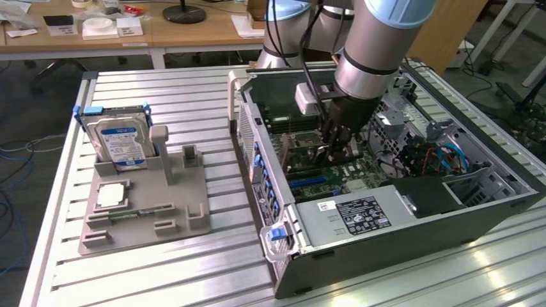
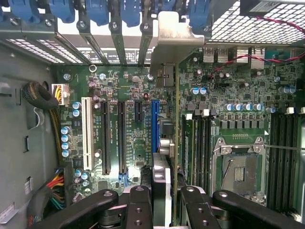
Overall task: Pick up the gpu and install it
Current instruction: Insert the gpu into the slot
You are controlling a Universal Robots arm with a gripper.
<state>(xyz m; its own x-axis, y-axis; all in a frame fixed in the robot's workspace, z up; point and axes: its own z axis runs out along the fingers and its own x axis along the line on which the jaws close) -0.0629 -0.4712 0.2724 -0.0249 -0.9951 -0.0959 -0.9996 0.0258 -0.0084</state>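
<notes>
End effector (image 2: pixel 164 202) grips gpu (image 2: pixel 175 129) over mobo (image 2: pixel 124 90)

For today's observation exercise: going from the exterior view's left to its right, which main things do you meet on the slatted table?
Hard drive standing in the grey holder → open computer case → gripper holding the gpu over the motherboard → blue cables.

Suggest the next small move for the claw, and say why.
Probably shift the gpu sideways until its edge lines up over the blue slot. The claw grips the gpu edge-on above the motherboard, and the card's edge seems to run beside that slot, not over it.
</notes>
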